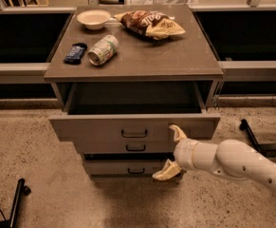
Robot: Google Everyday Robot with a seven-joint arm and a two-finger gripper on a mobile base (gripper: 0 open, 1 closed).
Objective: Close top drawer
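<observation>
The top drawer sits at mid-frame, pulled out from under the cabinet top so you can see inside it. Your gripper is lower right of centre, right of the drawer handles, with its fingers spread wide. The upper finger overlaps the drawer's front, though contact cannot be told. Up top lie a bowl, a tipped can, a chip bag and a dark wrapper.
</observation>
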